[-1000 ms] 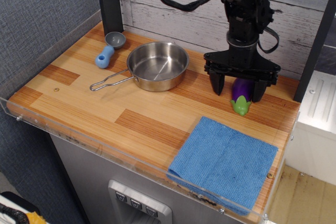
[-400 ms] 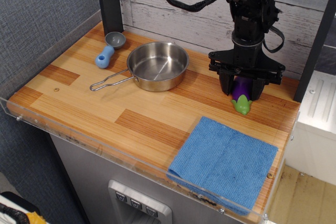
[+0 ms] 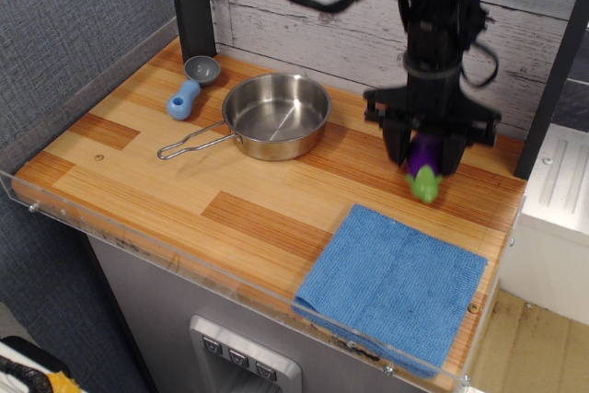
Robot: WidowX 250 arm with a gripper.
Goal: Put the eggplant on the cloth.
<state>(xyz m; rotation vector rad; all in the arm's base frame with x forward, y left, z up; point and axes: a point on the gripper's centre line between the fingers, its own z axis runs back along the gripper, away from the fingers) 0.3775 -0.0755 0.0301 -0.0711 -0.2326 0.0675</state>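
The purple eggplant [image 3: 425, 167] with its light green stem cap pointing down hangs between the fingers of my gripper [image 3: 425, 156], at the back right of the wooden counter. The gripper is shut on it and holds it just above the wood. The blue cloth [image 3: 393, 284] lies flat at the front right corner, in front of and below the gripper. The eggplant is behind the cloth's far edge, not over it.
A steel pan [image 3: 276, 115] with a wire handle sits at the counter's middle back. A blue-handled grey scoop [image 3: 192, 83] lies left of it. A black post [image 3: 191, 2] stands at the back left. A clear plastic rim [image 3: 184, 260] lines the front edge.
The gripper's fingers closed on the eggplant. The eggplant has since risen slightly off the counter.
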